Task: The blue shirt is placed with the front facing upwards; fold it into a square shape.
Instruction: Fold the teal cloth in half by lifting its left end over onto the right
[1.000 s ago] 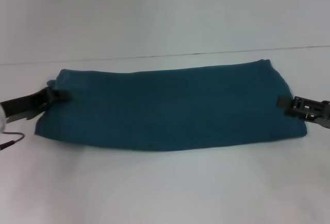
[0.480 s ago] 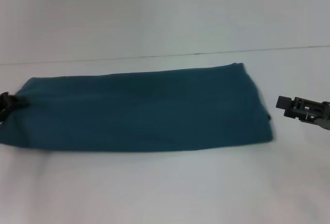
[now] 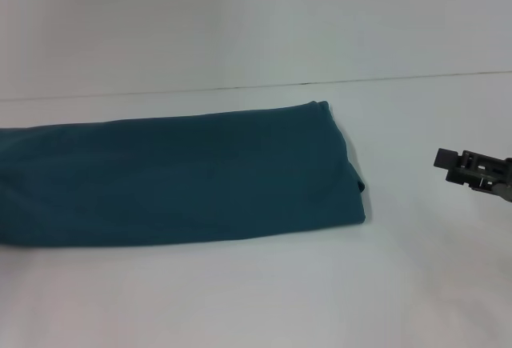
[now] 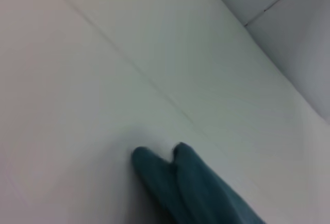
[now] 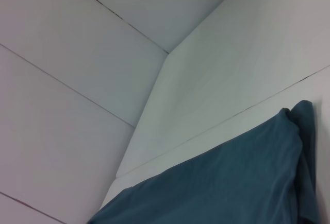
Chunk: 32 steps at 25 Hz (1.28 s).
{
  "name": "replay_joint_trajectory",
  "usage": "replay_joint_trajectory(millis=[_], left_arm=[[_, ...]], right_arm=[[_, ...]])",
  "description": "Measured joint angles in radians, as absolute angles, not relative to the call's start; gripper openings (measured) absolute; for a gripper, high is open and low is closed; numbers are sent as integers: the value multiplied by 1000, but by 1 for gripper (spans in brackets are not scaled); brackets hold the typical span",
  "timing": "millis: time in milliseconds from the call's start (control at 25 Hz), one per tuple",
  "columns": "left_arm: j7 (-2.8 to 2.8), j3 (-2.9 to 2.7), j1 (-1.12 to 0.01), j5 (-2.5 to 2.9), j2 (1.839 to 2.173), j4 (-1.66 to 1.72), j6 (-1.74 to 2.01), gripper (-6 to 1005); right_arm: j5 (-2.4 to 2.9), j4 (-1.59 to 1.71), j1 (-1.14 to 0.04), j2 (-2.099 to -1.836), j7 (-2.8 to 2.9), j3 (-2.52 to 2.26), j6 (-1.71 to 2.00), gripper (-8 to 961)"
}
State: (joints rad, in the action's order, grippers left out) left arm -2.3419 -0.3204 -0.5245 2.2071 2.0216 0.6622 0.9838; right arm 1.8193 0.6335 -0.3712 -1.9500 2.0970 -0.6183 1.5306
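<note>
The blue shirt [image 3: 176, 176] lies on the white table as a long folded band with no lettering showing. Its left end runs off the left edge of the head view; its right end stops well right of the middle. My right gripper [image 3: 445, 158] hovers at the far right, well clear of the shirt's right end. The left gripper is out of view. In the left wrist view a bunched corner of the shirt [image 4: 191, 188] lies close to the camera. The right wrist view shows the shirt's right end [image 5: 221, 183] with its layered edge.
The white table [image 3: 264, 292] extends in front of and to the right of the shirt. A thin dark seam [image 3: 240, 88] runs across the table top behind the shirt.
The shirt has slid steadily to the left, away from my right gripper, which stayed in place. The left gripper, seen at the shirt's left end a second ago, has left the head view.
</note>
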Motion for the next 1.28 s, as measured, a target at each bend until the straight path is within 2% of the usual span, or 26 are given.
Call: replay_joint_trajectory(millis=[240, 480, 840, 1280], left_arm=[[-2319, -371, -540, 2206, 2020, 748, 1149, 77], [-2390, -462, -589, 2193, 2058, 888, 1253, 84], [-2492, -588, -687, 2192, 2075, 947, 1308, 95], [-2562, -692, -750, 2189, 2127, 1055, 1322, 108]], right_arm=[[1819, 633, -371, -1949, 2092, -622, 1527, 884], [1829, 633, -370, -1948, 2089, -618, 1525, 884], [1830, 633, -373, -1950, 2086, -625, 1515, 884], [1830, 633, -380, -1948, 2086, -627, 1512, 884]])
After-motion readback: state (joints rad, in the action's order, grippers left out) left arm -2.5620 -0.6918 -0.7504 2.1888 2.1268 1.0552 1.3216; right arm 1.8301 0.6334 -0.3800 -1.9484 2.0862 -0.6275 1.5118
